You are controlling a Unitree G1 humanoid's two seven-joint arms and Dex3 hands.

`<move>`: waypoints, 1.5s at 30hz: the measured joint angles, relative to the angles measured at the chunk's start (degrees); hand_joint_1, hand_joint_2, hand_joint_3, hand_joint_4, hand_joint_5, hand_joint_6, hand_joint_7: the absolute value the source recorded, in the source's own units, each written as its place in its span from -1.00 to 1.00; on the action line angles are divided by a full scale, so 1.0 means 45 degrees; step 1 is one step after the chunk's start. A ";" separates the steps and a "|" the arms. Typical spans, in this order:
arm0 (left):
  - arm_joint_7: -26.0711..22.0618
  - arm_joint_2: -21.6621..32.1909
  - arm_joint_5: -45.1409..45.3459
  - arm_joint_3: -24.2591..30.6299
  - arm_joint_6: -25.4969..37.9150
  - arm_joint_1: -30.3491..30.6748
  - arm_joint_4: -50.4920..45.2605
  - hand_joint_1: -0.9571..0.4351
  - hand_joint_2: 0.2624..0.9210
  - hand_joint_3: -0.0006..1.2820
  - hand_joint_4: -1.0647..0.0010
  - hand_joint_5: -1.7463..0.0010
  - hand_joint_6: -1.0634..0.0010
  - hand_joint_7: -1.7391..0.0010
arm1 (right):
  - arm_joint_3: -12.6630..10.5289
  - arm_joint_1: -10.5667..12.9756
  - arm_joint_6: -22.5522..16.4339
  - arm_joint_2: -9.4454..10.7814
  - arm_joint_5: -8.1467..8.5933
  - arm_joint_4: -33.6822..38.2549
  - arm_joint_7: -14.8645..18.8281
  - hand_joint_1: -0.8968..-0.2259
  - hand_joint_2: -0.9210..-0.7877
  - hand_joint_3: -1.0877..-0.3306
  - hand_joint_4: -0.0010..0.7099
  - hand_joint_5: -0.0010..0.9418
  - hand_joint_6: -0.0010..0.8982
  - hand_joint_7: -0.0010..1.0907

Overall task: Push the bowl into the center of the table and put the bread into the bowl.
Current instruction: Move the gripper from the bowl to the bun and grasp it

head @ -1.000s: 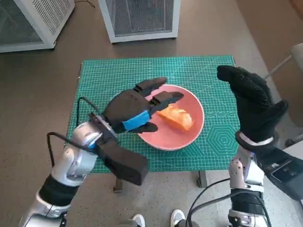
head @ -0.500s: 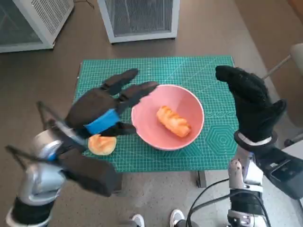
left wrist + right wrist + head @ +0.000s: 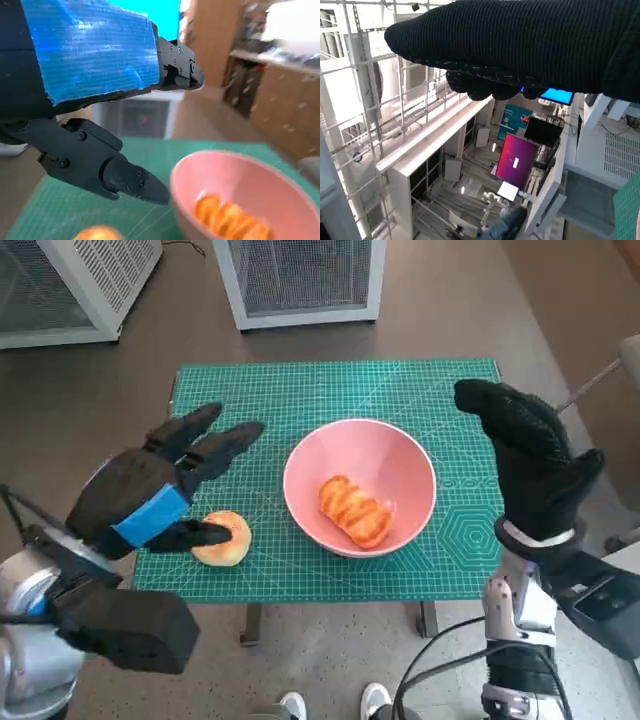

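Where the brown floor point(image 3: 90, 410) meets two white mesh-fronted cabinets point(image 3: 300, 280), a small worktop point(image 3: 330, 390) stands under a green cutting mat. At its centre sits the pink bowl point(image 3: 400, 455), a striped bread point(image 3: 355, 511) inside; a round bun point(image 3: 222, 538) lies beside it. The left hand point(image 3: 150, 495) hovers over that bun, fingers spread, empty. The right hand point(image 3: 530, 465) is raised upright past the mat's edge, holding nothing, fingers together.
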 measured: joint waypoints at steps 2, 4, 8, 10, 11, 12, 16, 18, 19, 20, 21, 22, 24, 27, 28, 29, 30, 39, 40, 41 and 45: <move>-0.0200 0.0083 -0.0099 0.0039 0.0208 0.0229 -0.0031 -0.11 0.41 -1.00 0.71 1.00 0.54 0.92 | 0.0008 0.0000 0.0010 0.0001 0.0003 -0.0003 0.0014 0.48 -1.00 0.60 0.28 -0.99 -0.73 0.13; -0.0323 0.0148 -0.0159 0.0044 0.0347 0.0445 -0.0029 -0.08 0.39 -1.00 0.72 1.00 0.55 0.93 | 0.0019 0.0000 0.0027 0.0000 0.0024 -0.0003 0.0050 0.47 -1.00 0.60 0.28 -0.99 -0.73 0.13; -0.0411 0.0233 -0.0171 0.0012 0.0469 0.0767 0.0024 -0.05 0.37 -1.00 0.72 1.00 0.55 0.95 | 0.0030 0.0000 0.0122 0.0001 0.0165 -0.0002 0.0134 0.48 -1.00 0.60 0.28 -0.99 -0.73 0.14; -0.0418 0.0284 -0.0164 -0.0065 0.0529 0.0851 0.0128 -0.04 0.36 -1.00 0.73 1.00 0.55 0.95 | 0.0032 0.0000 0.0184 0.0000 0.0247 -0.0002 0.0155 0.49 -1.00 0.60 0.28 -0.99 -0.73 0.14; -0.0423 0.0306 -0.0160 -0.0118 0.0571 0.0874 0.0182 -0.03 0.36 -1.00 0.73 1.00 0.55 0.95 | 0.0031 0.0000 0.0210 0.0000 0.0279 -0.0002 0.0165 0.49 -1.00 0.60 0.28 -0.99 -0.74 0.14; -0.0428 0.0327 -0.0155 -0.0188 0.0621 0.0898 0.0247 -0.02 0.36 -1.00 0.73 1.00 0.55 0.96 | 0.0031 0.0000 0.0226 -0.0002 0.0309 -0.0002 0.0175 0.50 -1.00 0.60 0.28 -0.99 -0.74 0.14; -0.0473 0.0344 -0.0127 -0.0475 0.0811 0.0990 0.0562 0.01 0.36 -1.00 0.73 1.00 0.54 0.97 | 0.0030 0.0000 0.0258 -0.0006 0.0368 -0.0006 0.0231 0.51 -1.00 0.59 0.28 -0.99 -0.74 0.14; -0.0496 0.0346 -0.0119 -0.0614 0.0906 0.1039 0.0675 0.01 0.36 -1.00 0.73 1.00 0.54 0.97 | 0.0028 0.0000 0.0279 -0.0015 0.0374 -0.0010 0.0247 0.51 -1.00 0.59 0.28 -0.99 -0.74 0.14; -0.0499 0.0351 -0.0119 -0.0678 0.0946 0.1059 0.0707 0.01 0.36 -1.00 0.73 1.00 0.54 0.97 | 0.0027 0.0000 0.0287 -0.0020 0.0374 -0.0013 0.0254 0.51 -1.00 0.59 0.28 -0.99 -0.74 0.14; -0.0500 0.0354 -0.0120 -0.0717 0.0962 0.1071 0.0726 0.02 0.36 -1.00 0.73 1.00 0.54 0.97 | 0.0027 0.0000 0.0295 -0.0021 0.0374 -0.0018 0.0258 0.51 -1.00 0.59 0.28 -0.99 -0.74 0.14; -0.0500 0.0357 -0.0121 -0.0746 0.0974 0.1080 0.0740 0.02 0.36 -1.00 0.73 1.00 0.54 0.97 | 0.0027 0.0000 0.0308 -0.0021 0.0374 -0.0022 0.0264 0.51 -1.00 0.59 0.28 -0.99 -0.74 0.14; -0.0500 0.0361 -0.0121 -0.0767 0.0985 0.1081 0.0748 0.02 0.36 -1.00 0.73 1.00 0.54 0.97 | 0.0027 0.0000 0.0325 -0.0022 0.0374 -0.0024 0.0267 0.51 -1.00 0.59 0.28 -0.99 -0.74 0.14; -0.0477 0.0377 -0.0100 -0.0836 0.0978 0.1042 0.0871 0.02 0.37 -1.00 0.71 0.99 0.53 0.97 | 0.0018 0.0005 0.0340 -0.0030 0.0373 -0.0027 0.0270 0.51 -1.00 0.59 0.28 -0.99 -0.74 0.14; -0.0291 0.0371 0.0076 -0.1361 0.0867 0.0711 0.1793 0.01 0.38 -0.99 0.69 0.99 0.51 0.97 | -0.0010 0.0007 0.0369 -0.0082 0.0363 -0.0053 0.0270 0.51 -1.00 0.58 0.28 -0.99 -0.74 0.14; -0.0236 0.0348 0.0153 -0.1568 0.0844 0.0660 0.2158 0.01 0.38 -0.99 0.68 0.99 0.51 0.97 | -0.0007 0.0007 0.0371 -0.0082 0.0357 -0.0066 0.0270 0.51 -1.00 0.58 0.28 -0.99 -0.74 0.14; -0.0222 0.0325 0.0214 -0.1726 0.0838 0.0631 0.2429 0.00 0.38 -0.99 0.67 0.99 0.51 0.97 | -0.0012 0.0007 0.0371 -0.0085 0.0357 -0.0069 0.0270 0.51 -1.00 0.58 0.28 -0.99 -0.74 0.14; -0.0195 0.0294 0.0292 -0.1933 0.0845 0.0615 0.2791 0.00 0.39 -0.99 0.65 0.98 0.50 0.97 | -0.0016 0.0007 0.0371 -0.0090 0.0354 -0.0072 0.0270 0.51 -1.00 0.58 0.28 -0.99 -0.74 0.14; 0.0276 -0.0265 0.0874 -0.3239 0.0908 -0.0151 0.5369 0.11 0.45 -0.98 0.53 0.97 0.39 0.96 | -0.0040 0.0011 0.0370 -0.0225 0.0336 -0.0084 0.0267 0.52 -1.00 0.58 0.28 -0.99 -0.75 0.14; 0.0317 -0.0318 0.0943 -0.3342 0.0955 -0.0263 0.5593 0.12 0.46 -0.98 0.51 0.97 0.38 0.96 | -0.0035 0.0010 0.0370 -0.0225 0.0336 -0.0089 0.0266 0.52 -1.00 0.58 0.28 -0.99 -0.75 0.14; 0.0360 -0.0370 0.1002 -0.3443 0.1031 -0.0375 0.5783 0.14 0.47 -0.98 0.49 0.97 0.36 0.96 | -0.0032 0.0010 0.0370 -0.0226 0.0334 -0.0092 0.0266 0.52 -1.00 0.58 0.28 -0.99 -0.75 0.14; 0.0551 -0.0575 0.1319 -0.3787 0.1221 -0.0732 0.6438 0.25 0.53 -0.97 0.38 0.96 0.24 0.94 | -0.0034 0.0011 0.0370 -0.0238 0.0334 -0.0094 0.0266 0.51 -1.00 0.58 0.28 -0.99 -0.76 0.14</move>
